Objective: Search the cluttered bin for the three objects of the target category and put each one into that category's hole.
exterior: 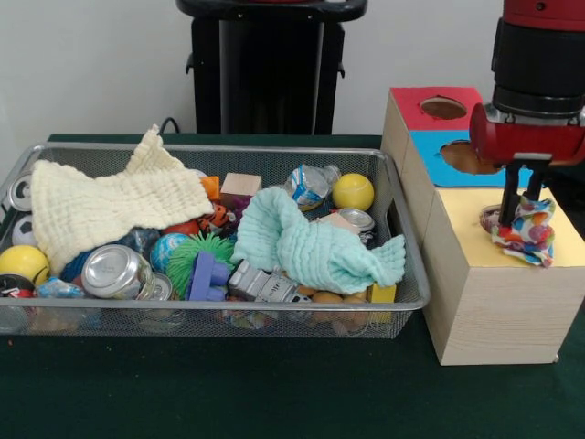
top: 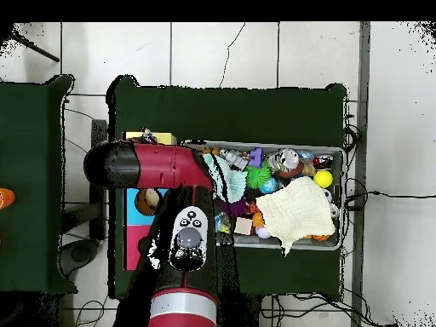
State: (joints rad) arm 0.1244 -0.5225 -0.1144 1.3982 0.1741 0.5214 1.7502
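- Polka-dot cloth piece (exterior: 525, 228) is pinched between the fingers of the gripper (exterior: 518, 203), hanging over the yellow-faced cube (exterior: 512, 274) and partly covering its hole (exterior: 492, 218)
- Step, as I judge it: delivering one target; next, lower over the cut-out and let go so it drops through
- Wire mesh bin (exterior: 274, 315), close beside the cube, holds the mint-green cloth (exterior: 315, 242) and cream waffle cloth (exterior: 110, 206)
- No brand or writing is legible

No readable text, label, brand, number or sign can be made out in either view. Print on the crushed cans (exterior: 116, 271) in the bin (exterior: 393, 306) is too blurred to be read.
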